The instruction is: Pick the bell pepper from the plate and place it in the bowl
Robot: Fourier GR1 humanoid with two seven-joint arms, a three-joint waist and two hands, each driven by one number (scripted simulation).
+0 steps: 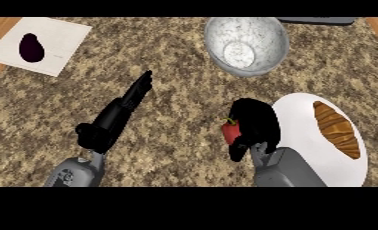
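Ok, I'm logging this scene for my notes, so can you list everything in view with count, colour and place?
bell pepper: one, red, held left of the plate, above the counter
plate: one, white, lower right
croissant: one, brown, on the plate's right part
bowl: one, speckled grey-white, upper middle right
eggplant: one, dark purple, on the white board
board: one, white, upper left
counter: one, brown speckled, under everything
dark object: one, grey, top right edge, cannot tell what
left robot hand: black, fingers straight, lower left
right robot hand: black, curled round the bell pepper
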